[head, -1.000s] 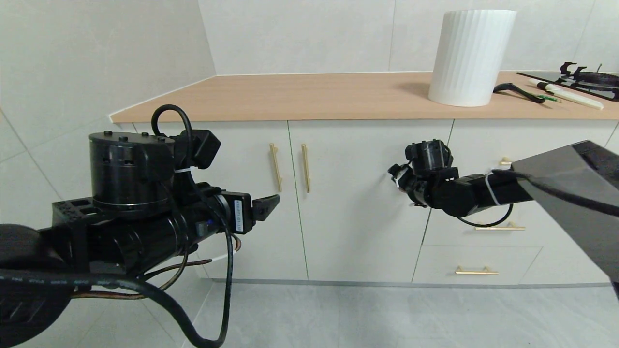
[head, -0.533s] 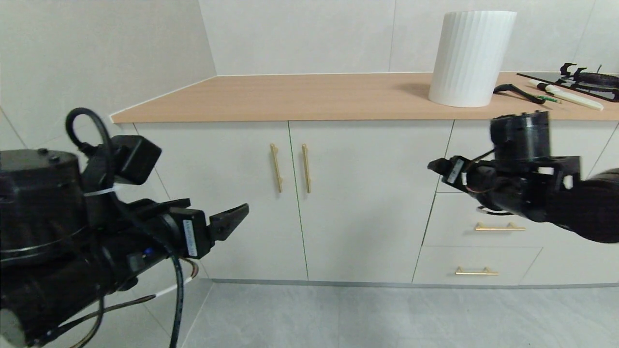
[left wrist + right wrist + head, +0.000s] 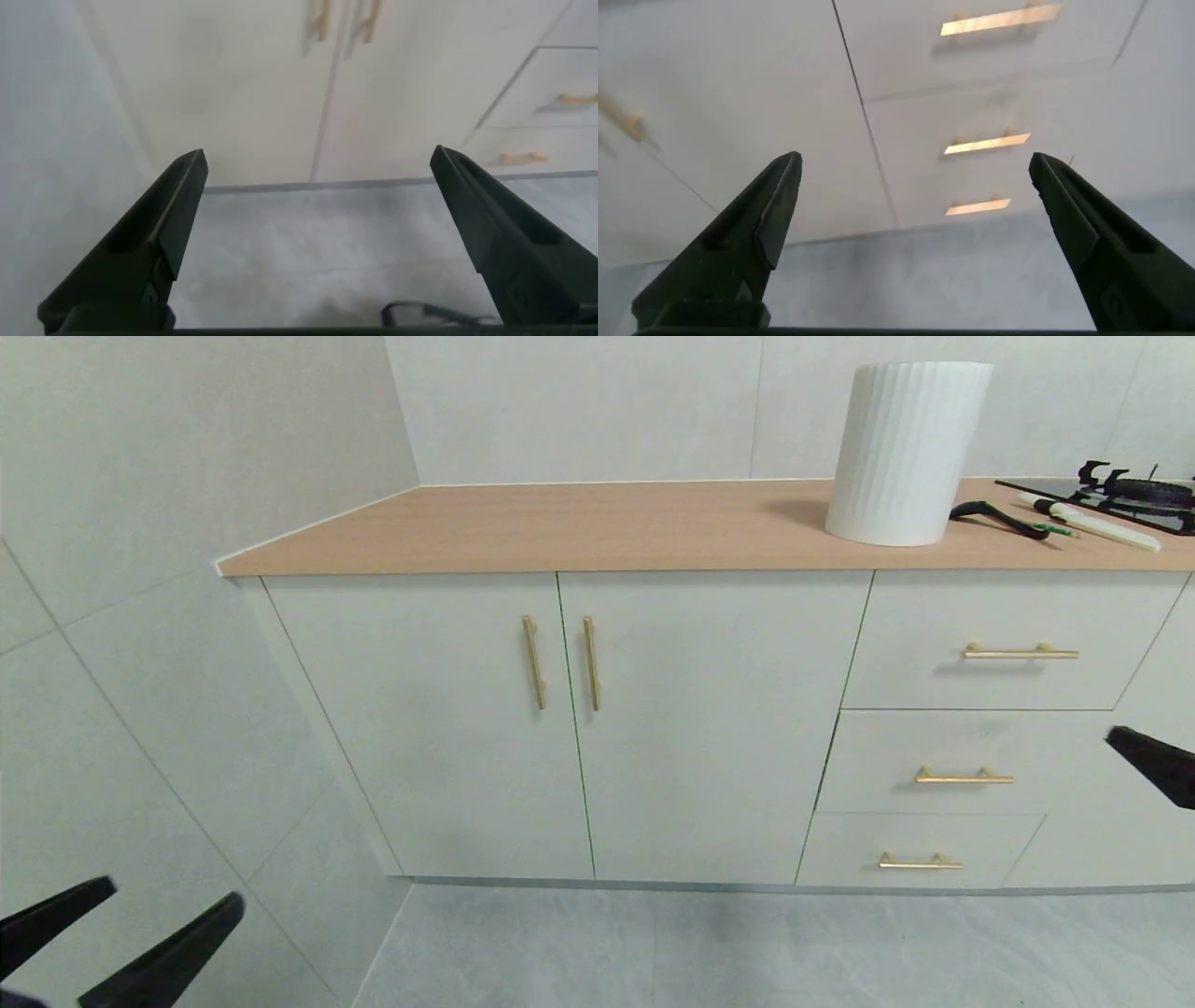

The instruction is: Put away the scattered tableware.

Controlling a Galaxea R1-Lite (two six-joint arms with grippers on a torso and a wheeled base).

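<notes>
Both arms have pulled back from the middle of the head view toward its edges. The left claw (image 3: pixel 168 896) hangs low near the wall, spread wide; the right claw (image 3: pixel 913 161) faces the drawers (image 3: pixel 971 761), spread wide as well. A black-handled utensil (image 3: pixel 994 515) and a cream utensil (image 3: pixel 1092 521) lie on the tabletop (image 3: pixel 560 523), just beside the white ribbed canister (image 3: pixel 906 448).

The room is bright, with soft, even light. The tall white pot (image 3: pixel 908 450) throws a soft grey shadow toward the robot's left on the wooden counter (image 3: pixel 560 527), and the gold drawer handles (image 3: pixel 999 19) shine very bright. Near the edges of the head view, the straight lines of the cabinet (image 3: pixel 709 728) lean and bend.
</notes>
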